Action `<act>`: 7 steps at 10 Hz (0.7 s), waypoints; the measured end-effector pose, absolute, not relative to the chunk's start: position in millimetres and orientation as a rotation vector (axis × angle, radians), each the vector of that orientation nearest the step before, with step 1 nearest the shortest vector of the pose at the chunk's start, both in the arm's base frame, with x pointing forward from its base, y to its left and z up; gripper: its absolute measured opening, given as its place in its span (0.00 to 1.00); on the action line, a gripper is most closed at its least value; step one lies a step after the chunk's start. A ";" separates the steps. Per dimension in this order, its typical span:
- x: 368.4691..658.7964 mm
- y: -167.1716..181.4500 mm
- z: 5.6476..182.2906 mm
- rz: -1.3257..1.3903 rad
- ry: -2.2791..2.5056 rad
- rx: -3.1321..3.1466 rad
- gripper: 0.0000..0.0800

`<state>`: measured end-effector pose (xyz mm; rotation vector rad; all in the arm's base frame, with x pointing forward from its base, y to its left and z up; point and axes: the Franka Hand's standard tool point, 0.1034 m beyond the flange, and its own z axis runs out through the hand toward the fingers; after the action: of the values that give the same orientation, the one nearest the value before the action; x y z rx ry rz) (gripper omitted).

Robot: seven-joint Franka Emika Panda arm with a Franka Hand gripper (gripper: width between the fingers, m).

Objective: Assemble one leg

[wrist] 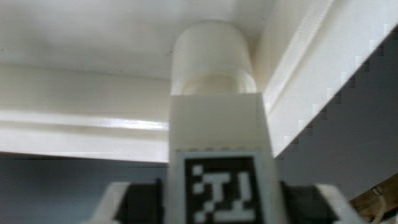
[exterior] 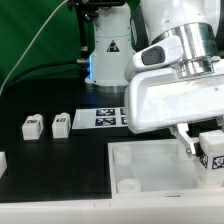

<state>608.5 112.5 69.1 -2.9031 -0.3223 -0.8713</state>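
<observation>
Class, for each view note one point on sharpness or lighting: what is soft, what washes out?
Wrist view: the leg held in the gripper is soft, its tag's edges smeared, and the white tabletop behind nearly washes out. Exterior view: the gripper looms large and bright, while a loose leg stands crisp against the dark table.

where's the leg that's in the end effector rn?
Exterior view's far right: the leg is gripped in the end effector at the white tabletop's right-hand end, well away from the two loose legs left of the marker board.
</observation>
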 end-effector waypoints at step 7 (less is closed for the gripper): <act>608.1 112.5 68.6 -0.870 -0.322 -2.904 0.81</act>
<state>608.1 112.5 68.6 -2.9035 -0.3224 -0.8697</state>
